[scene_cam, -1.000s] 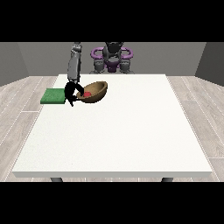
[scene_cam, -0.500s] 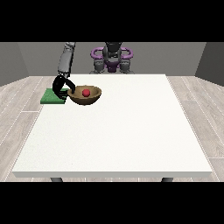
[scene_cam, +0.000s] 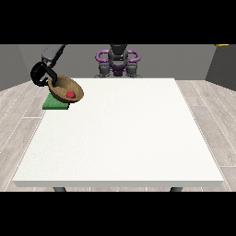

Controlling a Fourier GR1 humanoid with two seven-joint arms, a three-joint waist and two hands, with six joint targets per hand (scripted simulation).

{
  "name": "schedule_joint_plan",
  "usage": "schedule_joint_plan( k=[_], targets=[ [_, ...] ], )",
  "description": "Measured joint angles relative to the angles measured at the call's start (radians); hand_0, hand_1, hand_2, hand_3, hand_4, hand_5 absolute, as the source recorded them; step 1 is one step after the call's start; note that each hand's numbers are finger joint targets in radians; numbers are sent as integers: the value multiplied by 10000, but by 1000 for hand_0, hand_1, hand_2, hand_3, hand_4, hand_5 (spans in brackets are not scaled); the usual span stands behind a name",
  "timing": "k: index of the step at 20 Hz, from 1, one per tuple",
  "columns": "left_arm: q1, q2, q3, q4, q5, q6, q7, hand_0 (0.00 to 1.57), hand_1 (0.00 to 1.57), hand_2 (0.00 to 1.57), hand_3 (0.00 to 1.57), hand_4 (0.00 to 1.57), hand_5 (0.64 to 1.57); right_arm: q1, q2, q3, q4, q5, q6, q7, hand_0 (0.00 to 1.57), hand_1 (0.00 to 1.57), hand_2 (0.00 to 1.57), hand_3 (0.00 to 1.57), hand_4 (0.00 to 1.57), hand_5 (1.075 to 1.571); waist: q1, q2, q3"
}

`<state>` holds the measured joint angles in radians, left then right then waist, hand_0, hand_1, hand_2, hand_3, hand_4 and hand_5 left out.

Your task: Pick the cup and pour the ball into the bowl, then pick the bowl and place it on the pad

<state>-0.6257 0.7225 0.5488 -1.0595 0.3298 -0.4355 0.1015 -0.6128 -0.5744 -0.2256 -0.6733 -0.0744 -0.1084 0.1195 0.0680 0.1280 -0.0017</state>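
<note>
bowl with ball, hand, pad beneath

Perhaps lab: bare white table

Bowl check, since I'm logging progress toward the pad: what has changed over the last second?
The hand at the view's left has carried the bowl further toward the view's left and lifted it, so it now hangs tilted over the green pad. The red ball is still inside the bowl, and the hand still holds the rim. The pad and table have not moved.
</note>
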Motion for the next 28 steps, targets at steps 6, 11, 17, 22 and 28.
schedule_joint_plan(
  k=[6,11,17,22,28],
  targets=[
    [711,284,305,766,-137,-123,-785,0,0,0,0,1210,1550,225,-430,-125,-426,-182,682,495,1571,1571,1571,566,1085,1564,-606,-268,7],
    [1060,531,446,1033,-138,-358,-1459,0,0,0,0,1215,1553,542,-877,-463,-364,-367,1327,105,1571,1571,1571,489,1073,1568,-660,71,14],
    [980,571,432,996,-24,-370,-1845,0,0,0,0,1205,1556,512,-487,-989,17,-704,997,-533,1571,1571,1571,454,1044,1570,-418,633,-9],
    [903,584,298,834,113,-395,-1702,0,0,0,0,1200,1556,488,-265,-1224,290,-904,919,-857,1571,1571,1571,589,1004,1571,-261,647,-65],
    [807,714,244,442,344,-376,-1420,0,0,0,0,1189,1562,443,-576,-1810,1010,-1304,908,-862,1571,1571,1571,1155,0,1551,-41,820,-29]
  ],
)
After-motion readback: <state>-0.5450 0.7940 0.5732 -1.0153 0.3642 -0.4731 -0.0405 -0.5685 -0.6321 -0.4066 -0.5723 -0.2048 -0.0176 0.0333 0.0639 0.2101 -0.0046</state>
